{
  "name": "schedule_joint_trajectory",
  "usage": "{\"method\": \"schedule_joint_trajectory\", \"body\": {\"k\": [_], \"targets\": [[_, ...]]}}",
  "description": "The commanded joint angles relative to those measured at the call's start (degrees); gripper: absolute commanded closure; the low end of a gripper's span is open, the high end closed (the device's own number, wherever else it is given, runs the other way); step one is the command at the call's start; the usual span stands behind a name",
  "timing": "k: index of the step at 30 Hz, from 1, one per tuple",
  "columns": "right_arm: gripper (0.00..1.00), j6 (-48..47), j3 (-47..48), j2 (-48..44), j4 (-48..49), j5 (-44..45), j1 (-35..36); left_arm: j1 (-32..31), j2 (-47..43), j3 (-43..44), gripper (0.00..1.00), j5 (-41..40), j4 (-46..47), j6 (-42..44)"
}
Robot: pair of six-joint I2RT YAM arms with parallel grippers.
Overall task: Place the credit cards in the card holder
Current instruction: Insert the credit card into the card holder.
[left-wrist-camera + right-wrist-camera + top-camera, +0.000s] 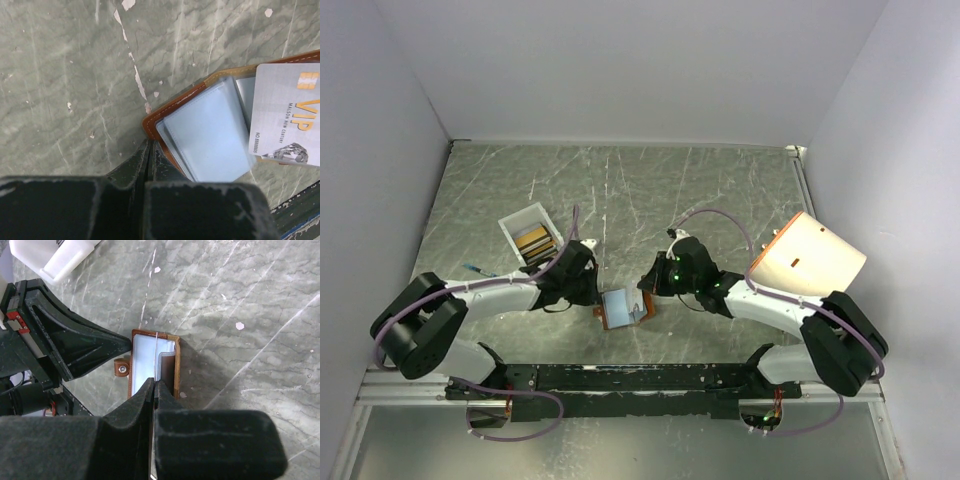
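Note:
The brown card holder lies open on the table between both grippers, its pale blue-grey inside up. My right gripper is shut on a silver VIP credit card and holds it on edge over the holder's pocket; in the right wrist view the card shows as a thin line. My left gripper is shut, its tip against the holder's orange-brown corner edge. More gold and dark cards stand in a white tray.
The white tray stands behind the left gripper. A large cream cylinder with an orange rim lies at the right. A small blue item lies at the left. The holder's snap tab sticks out sideways.

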Motion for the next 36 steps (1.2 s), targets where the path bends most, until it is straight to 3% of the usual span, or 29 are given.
{"method": "schedule_joint_trajectory", "body": {"k": [1, 36], "targets": [[1.00, 0.3, -1.5, 1.1, 2.9, 0.4, -0.9, 0.7, 2.3, 1.0, 0.93, -0.3, 0.9, 2.3], [1.00, 1.0, -6.8, 1.6, 4.1, 0.1, -2.0, 0.8, 2.5, -2.2, 0.93, 1.9, 3.4, -0.1]]}}
